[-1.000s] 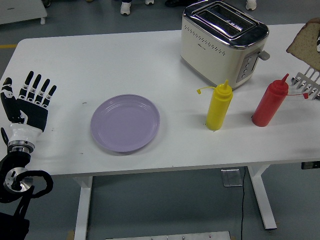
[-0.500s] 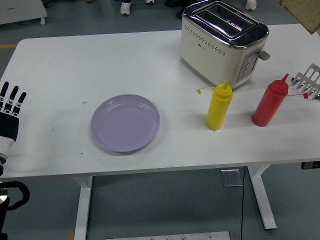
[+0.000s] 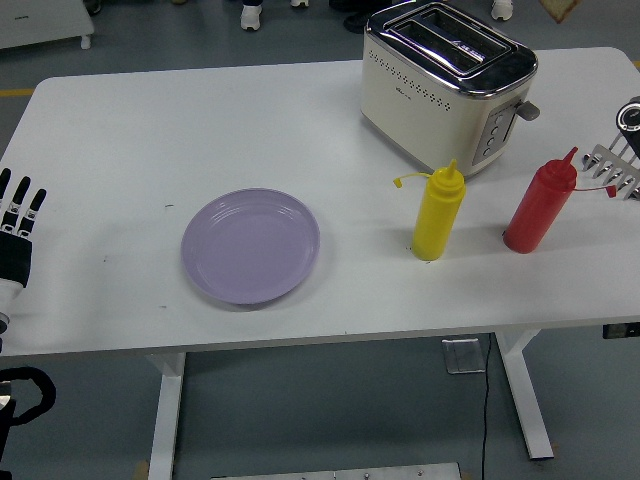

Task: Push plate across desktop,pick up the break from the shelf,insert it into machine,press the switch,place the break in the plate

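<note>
A lilac plate (image 3: 250, 245) sits left of centre on a white table (image 3: 200, 120), with a cream toaster (image 3: 447, 85) at the far right. A yellow squeeze bottle (image 3: 437, 213) and a red one (image 3: 539, 203) stand before the toaster. The robot's left hand (image 3: 16, 240), fingers extended, rests at the table's left edge; a metal rack (image 3: 618, 168) shows at right.

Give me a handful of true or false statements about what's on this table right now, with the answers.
1. The purple plate is empty. True.
2. The yellow squeeze bottle lies on its side. False: it stands upright.
3. The red squeeze bottle stands to the right of the yellow one. True.
4. A slice of bread sticks out of the toaster. False: no bread shows in its slots.
5. The left hand rests on the plate. False: it is at the table's left edge, fingers extended, well clear of the plate.
</note>
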